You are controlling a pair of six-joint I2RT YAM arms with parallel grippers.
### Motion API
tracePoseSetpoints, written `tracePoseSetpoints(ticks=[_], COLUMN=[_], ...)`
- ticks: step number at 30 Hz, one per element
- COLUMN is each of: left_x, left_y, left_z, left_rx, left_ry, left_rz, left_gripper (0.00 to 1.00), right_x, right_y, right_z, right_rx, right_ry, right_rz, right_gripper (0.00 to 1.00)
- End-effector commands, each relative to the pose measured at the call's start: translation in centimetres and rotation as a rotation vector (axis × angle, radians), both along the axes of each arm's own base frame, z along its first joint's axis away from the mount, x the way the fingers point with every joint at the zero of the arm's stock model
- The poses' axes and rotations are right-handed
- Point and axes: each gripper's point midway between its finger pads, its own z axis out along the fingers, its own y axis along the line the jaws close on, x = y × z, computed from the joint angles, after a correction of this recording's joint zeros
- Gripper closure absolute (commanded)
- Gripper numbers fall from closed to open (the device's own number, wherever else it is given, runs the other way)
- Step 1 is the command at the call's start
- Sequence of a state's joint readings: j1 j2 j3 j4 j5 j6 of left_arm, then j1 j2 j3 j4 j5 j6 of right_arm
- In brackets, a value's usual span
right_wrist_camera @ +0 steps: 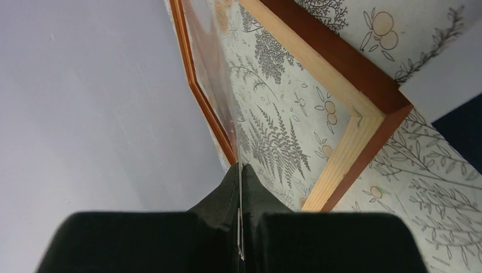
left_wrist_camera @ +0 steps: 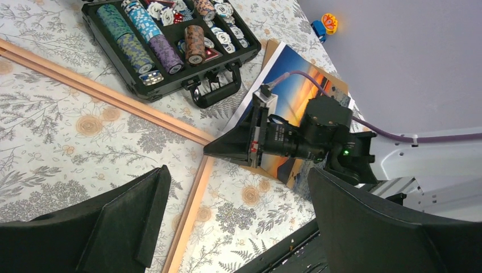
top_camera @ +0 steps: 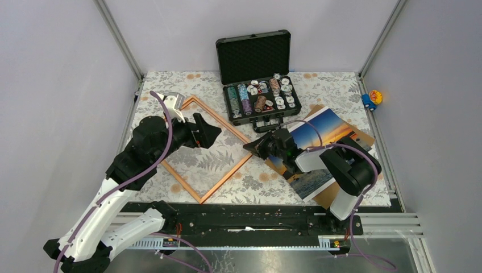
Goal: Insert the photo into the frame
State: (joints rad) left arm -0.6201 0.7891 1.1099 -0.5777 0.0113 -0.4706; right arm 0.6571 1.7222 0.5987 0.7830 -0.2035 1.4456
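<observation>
Glossy sunset photo (top_camera: pixel 327 126) face up at right, orange-brown wooden frame (top_camera: pixel 227 177) lying flat just left, apart

Two arms are bent in toward the middle, with one gripper spread wide and one pinched tight.

The left arm (top_camera: pixel 113 193) is stretched up from its base at the near left and bent at the elbow, so the left gripper (top_camera: pixel 211 134) is pointed to the right. The left fingers (left_wrist_camera: pixel 131 216) are spread wide apart, and nothing is held between them. The right arm (top_camera: pixel 348 170) is folded over from its base at the near right. The right gripper (top_camera: pixel 252 147) is pointed to the left and held low. The right fingers (right_wrist_camera: pixel 224 193) are pressed together to a point. The two grippers are turned toward each other, with a gap between them.
</observation>
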Motion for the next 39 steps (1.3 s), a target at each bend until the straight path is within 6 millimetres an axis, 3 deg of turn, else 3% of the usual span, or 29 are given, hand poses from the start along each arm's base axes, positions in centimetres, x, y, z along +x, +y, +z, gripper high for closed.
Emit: tracePoseSetpoints(ticks=[1, 5, 13, 16, 20, 24, 39], left_x=[0.3, 0.4, 0.4, 0.4, 0.4, 0.5, 0.0], left_y=[-0.6, -0.6, -0.9, -1.0, -1.3, -1.5, -1.2], left_z=[1.8, 1.4, 0.8, 1.0, 1.2, 1.4, 3.1], left_rx=[-0.051, -0.036, -0.037, -0.042, -0.049, -0.058, -0.084], left_ry=[-0.069, -0.072, -0.068, -0.071, -0.077, -0.085, -0.129], left_rz=[-0.02, -0.021, -0.039, -0.042, -0.053, -0.063, -0.063], left_gripper=[0.01, 0.01, 0.01, 0.01, 0.01, 0.01, 0.01], right_x=[1.1, 0.2, 0.4, 0.9, 0.9, 0.6, -1.0], right_y=[2.4, 3.7, 3.3, 3.0, 2.6, 2.1, 5.4], right_z=[1.6, 0.8, -0.2, -0.6, -0.5, -0.3, 1.4], right_rx=[0.026, -0.025, 0.062, 0.052, 0.041, 0.012, 0.051], right_ry=[-0.063, -0.039, 0.008, 0.017, 0.011, 0.002, -0.068], right_rz=[0.058, 0.181, 0.088, 0.056, 0.023, -0.035, -0.203], right_gripper=[0.99, 1.0, 1.0, 0.88, 0.61, 0.48, 0.51])
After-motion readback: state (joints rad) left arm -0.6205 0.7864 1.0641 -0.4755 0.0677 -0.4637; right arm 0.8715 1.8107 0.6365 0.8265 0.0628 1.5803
